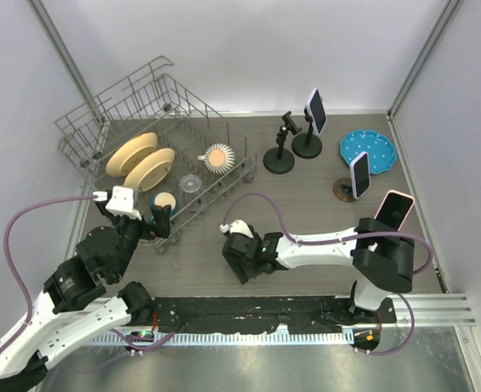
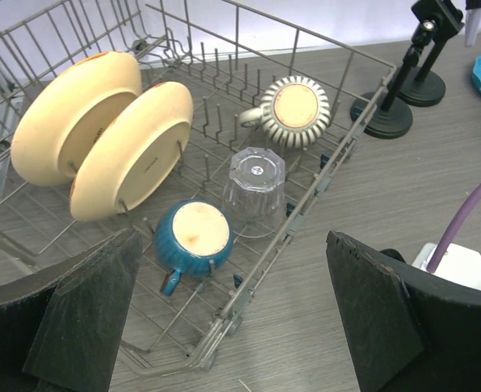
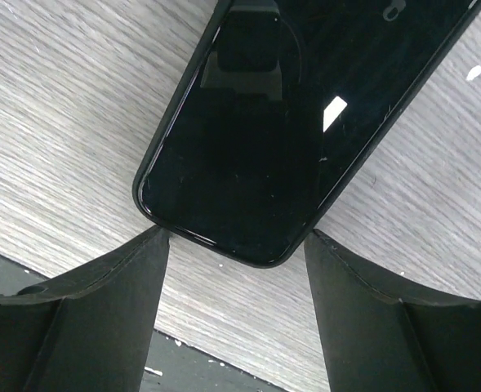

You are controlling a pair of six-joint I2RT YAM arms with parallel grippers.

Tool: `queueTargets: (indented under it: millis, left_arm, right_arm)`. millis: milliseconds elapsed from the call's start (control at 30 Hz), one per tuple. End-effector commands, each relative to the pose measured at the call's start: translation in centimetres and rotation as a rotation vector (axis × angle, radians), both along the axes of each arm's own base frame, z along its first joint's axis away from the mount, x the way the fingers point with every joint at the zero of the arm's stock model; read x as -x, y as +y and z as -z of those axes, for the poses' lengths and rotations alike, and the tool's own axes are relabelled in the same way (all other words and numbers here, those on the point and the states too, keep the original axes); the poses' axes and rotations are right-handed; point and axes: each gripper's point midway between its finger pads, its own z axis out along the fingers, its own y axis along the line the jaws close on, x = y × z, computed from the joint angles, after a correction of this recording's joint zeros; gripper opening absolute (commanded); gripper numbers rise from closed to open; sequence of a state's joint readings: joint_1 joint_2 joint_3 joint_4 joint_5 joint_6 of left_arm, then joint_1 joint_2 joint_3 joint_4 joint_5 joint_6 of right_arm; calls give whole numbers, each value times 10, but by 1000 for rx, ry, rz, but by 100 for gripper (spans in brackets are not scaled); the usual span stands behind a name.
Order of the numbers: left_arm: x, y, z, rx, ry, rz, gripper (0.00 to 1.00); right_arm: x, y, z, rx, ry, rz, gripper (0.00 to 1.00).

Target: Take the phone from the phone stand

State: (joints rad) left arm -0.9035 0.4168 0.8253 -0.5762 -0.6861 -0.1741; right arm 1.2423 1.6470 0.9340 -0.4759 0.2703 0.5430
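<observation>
A black phone (image 3: 305, 122) lies flat on the wooden table, screen up and turned at an angle. My right gripper (image 3: 237, 273) is open, low over the table near its front edge. One fingertip stands at each side of the phone's near end, close to its corners. In the top view the right gripper (image 1: 244, 263) covers the phone. An empty black phone stand (image 1: 281, 145) stands at the back. My left gripper (image 2: 233, 327) is open and empty above the front corner of the dish rack (image 2: 224, 327).
Two more phones stand on stands (image 1: 316, 110) (image 1: 360, 174), and a pink-edged phone (image 1: 395, 210) is at the right. A blue plate (image 1: 369, 149) lies at the back right. The wire rack (image 1: 187, 122) holds plates, cups and a glass.
</observation>
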Motion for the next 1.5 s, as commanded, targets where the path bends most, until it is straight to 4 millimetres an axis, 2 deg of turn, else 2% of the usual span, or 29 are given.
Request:
queueTargets:
  millis: [0,233,400,700,767,900,933,1000,1033,1100,1133,1167,1200,1333,1367,1467]
  left_arm:
    - [-5,8,-12,34,-51,-43,100]
    - [-10,6,-2,33,-29,-39,100]
    - [-15,4,5,30,-6,-31,100]
    - [-17,8,6,39,-4,-43,100]
    - [-16,8,5,43,-9,-43,100]
    - [-15,9,4,49,-15,-41,100]
    - [-15,9,4,50,-16,-39,100]
    - [-14,9,4,54,-18,-37,100]
    - [-14,9,3,58,-20,-37,100]
    - [-13,9,2,61,-23,-34,100]
    - [-13,9,1,67,-27,-34,100]
    - [-12,10,2,67,-27,-34,100]
    - [-12,9,1,67,-28,-27,100]
    - [-11,8,1,73,-29,-19,100]
    - [-11,8,0,75,-31,-18,100]
    - [-9,8,0,82,-35,-13,100]
  right_arm:
    - [-18,8,2,23,-57,-9,71]
    - [-53,9,7,12,-79,22,67]
    - [-75,1,9,21,-92,37,65]
    - [-98,3,5,-9,-118,54,66]
    - [-98,4,-3,-9,-114,54,69]
    - [-97,0,-30,-41,-136,66,76]
    - [-97,-3,-46,-64,-161,75,78]
    - [-100,-8,-66,-90,-197,90,82]
    - [-102,-13,-85,-112,-235,107,83]
    - [-110,-24,-103,-133,-266,146,86]
    - [-115,-35,-120,-144,-301,180,87]
    - [-119,-43,-127,-141,-319,212,87]
    - [-132,-58,-138,-139,-352,276,88]
    - [-157,-117,-169,-85,-459,483,100]
    - [-163,-135,-182,-80,-513,549,100]
    - [-178,-182,-200,-81,-586,739,100]
